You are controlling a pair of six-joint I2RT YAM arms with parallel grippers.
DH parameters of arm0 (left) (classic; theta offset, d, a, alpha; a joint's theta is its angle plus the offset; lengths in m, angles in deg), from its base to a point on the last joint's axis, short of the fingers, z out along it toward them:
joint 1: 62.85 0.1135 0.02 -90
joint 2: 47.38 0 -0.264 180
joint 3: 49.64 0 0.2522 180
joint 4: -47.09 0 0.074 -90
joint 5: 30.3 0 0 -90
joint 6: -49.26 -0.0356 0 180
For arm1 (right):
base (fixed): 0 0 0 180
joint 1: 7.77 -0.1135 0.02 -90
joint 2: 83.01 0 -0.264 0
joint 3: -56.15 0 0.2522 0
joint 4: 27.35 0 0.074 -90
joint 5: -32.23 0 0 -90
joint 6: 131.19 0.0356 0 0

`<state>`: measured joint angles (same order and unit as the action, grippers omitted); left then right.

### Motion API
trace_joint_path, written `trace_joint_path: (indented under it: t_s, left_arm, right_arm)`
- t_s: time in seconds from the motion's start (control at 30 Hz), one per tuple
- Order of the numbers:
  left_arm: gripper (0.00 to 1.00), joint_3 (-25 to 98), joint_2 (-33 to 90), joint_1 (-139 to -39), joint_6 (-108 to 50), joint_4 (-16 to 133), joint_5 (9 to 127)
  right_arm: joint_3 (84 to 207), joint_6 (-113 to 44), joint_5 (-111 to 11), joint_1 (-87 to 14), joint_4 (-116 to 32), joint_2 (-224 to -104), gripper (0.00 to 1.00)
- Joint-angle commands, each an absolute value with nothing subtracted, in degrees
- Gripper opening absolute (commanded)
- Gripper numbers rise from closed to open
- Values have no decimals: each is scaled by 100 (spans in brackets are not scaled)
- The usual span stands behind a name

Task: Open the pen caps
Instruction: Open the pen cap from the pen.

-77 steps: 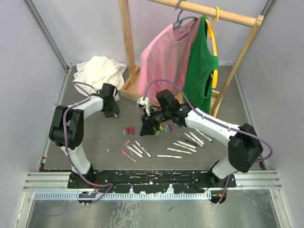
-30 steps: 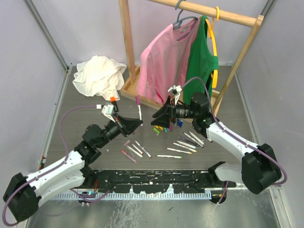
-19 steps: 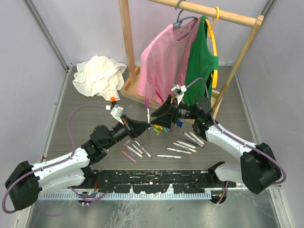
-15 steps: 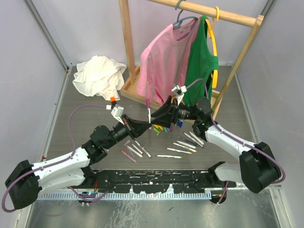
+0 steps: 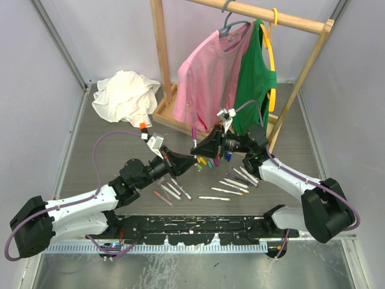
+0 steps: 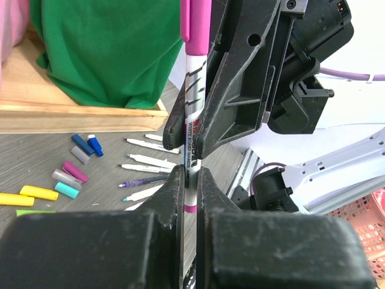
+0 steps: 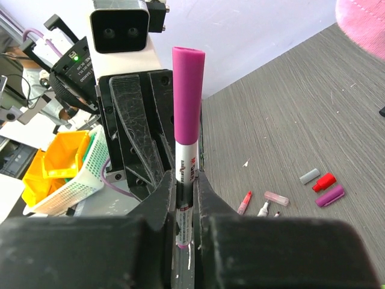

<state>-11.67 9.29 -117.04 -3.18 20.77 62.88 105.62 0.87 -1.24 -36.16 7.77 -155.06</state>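
I have one pen pinched between both arms, standing roughly upright above the table. The left gripper is clenched on the lower part of the white barrel; on its wrist camera the two fingers press in from either side, with the pen's coloured lower tip just showing below them. The right gripper is clamped on the same barrel a little higher up, just under the magenta cap. The cap sits on the top end of the pen, clear above both sets of fingers, and neither gripper touches it. From the top camera the two grippers meet nose to nose, the left coming from the near left and the right from the far right, with the pen between them. The loose caps, yellow, teal, purple, grey and blue, lie on the table below, well apart from the fingers. The loose pens lie scattered nearer the arm bases.
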Motion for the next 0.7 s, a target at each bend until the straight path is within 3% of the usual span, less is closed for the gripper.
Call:
trace_joint_path:
  t_s: [0.0, 0.07, 0.17, 0.27, 0.3, 0.43, 0.67]
  left_arm:
    - [2, -910, 826, -11736, -489, 1783, 6154]
    - [23, -914, 745, -11734, -532, 1955, 6186]
    - [69, -1069, 428, -11731, -683, 2141, 6291]
    - [96, -1376, -116, -11678, -825, 2031, 6228]
    - [100, -1408, -288, -11615, -826, 2114, 6223]
    - [98, -1168, -639, -11023, -516, 2649, 6584]
    - [98, -686, 269, -10382, 392, 2031, 7660]
  right_arm:
    - [10672, 78, -72, -3617, 1105, -15519, 1]
    - [10696, -2, -44, -3616, 1016, -15499, 1]
    - [10785, -322, 5, -3616, 675, -15426, 1]
    - [10920, -472, 258, -3616, 288, -15481, 1]
    - [10999, -525, 352, -3624, 151, -15532, 1]
    - [11167, -742, 537, -3693, -225, -15597, 1]
    - [11481, -1245, 877, -3969, -943, -15666, 1]
